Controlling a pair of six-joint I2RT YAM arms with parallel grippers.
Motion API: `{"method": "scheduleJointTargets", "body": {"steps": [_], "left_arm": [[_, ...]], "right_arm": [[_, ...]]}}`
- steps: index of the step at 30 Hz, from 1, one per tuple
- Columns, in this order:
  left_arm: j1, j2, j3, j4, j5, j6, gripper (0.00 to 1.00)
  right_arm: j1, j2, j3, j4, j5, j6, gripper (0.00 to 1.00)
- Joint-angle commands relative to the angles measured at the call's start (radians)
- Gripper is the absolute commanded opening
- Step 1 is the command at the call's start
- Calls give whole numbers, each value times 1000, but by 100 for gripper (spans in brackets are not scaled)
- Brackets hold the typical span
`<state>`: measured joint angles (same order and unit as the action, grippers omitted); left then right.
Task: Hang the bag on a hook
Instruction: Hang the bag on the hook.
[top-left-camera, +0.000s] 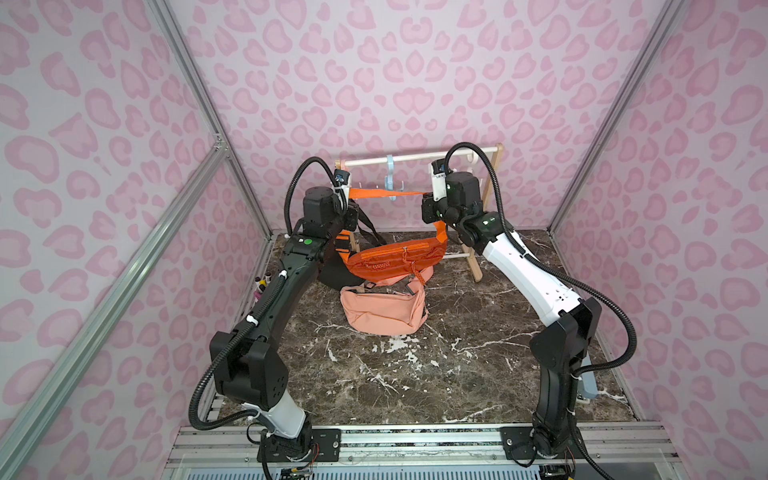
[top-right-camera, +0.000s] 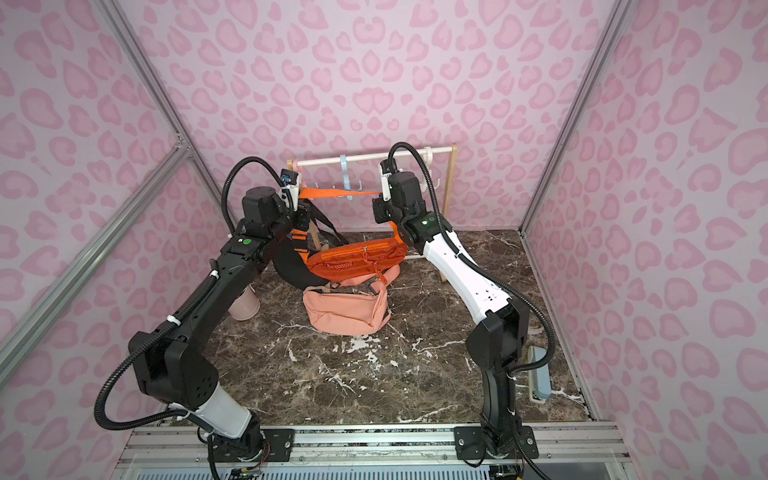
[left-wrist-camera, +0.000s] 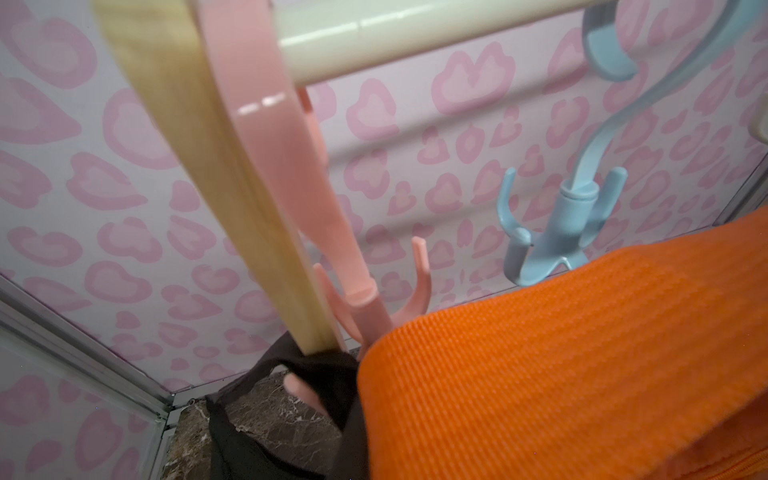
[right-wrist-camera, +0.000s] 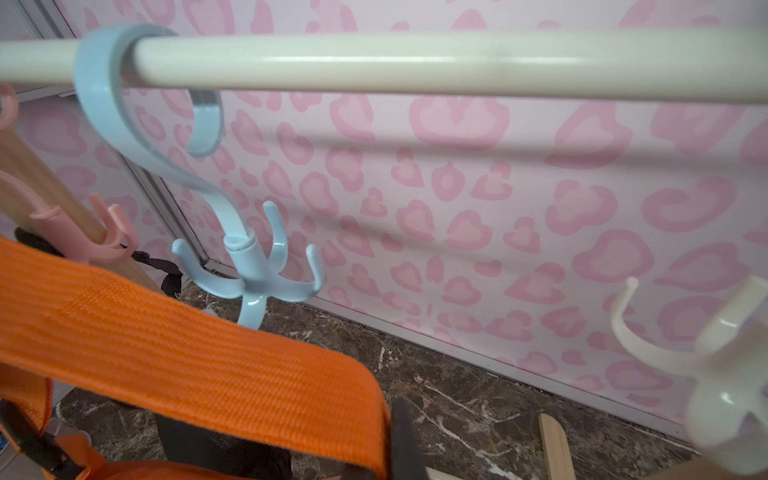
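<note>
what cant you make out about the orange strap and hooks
Whether orange strap is over a blue hook prong: tiny in both top views, strap overlaps it in wrist views.
Black bag: mostly behind left arm.
White hook: blurred, cut by right wrist view's edge.

Both arms reach forward, raised, left gripper (top-left-camera: 348, 193) and right gripper (top-left-camera: 428, 194) clamped.

Rack (top-left-camera: 415, 157) at back; strap (top-left-camera: 382, 193) stretched before middle hook (top-left-camera: 390, 174); bag (top-left-camera: 390, 259) below; second bag (top-left-camera: 382, 309) on table (top-left-camera: 415, 374) in front.

Bare marble floor (top-left-camera: 415, 374) in front; rack (top-left-camera: 415, 157), blue hook (top-left-camera: 390, 180), orange strap (top-left-camera: 374, 193) behind.
</note>
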<state>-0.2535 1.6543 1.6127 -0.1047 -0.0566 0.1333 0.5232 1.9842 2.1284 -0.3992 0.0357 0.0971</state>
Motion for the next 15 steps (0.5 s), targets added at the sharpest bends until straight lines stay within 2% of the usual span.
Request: {"method": "scheduleJointTargets", "body": {"steps": [1,4,9,15], "left_arm": [[9,18,27,2,-64,-9,3],[13,35,53,-7,-64,-11,3],[22,96,152,-96,-24,-28,3],[23,118,181,-95,-26,-53,3]], "right_arm": [[-21,26,24,-18,32,25,0],[-37,43,48,-13,18,33,0],[-51,125,177,-84,-10,28,0],[-65,181,258,-99,-42,38,0]]}}
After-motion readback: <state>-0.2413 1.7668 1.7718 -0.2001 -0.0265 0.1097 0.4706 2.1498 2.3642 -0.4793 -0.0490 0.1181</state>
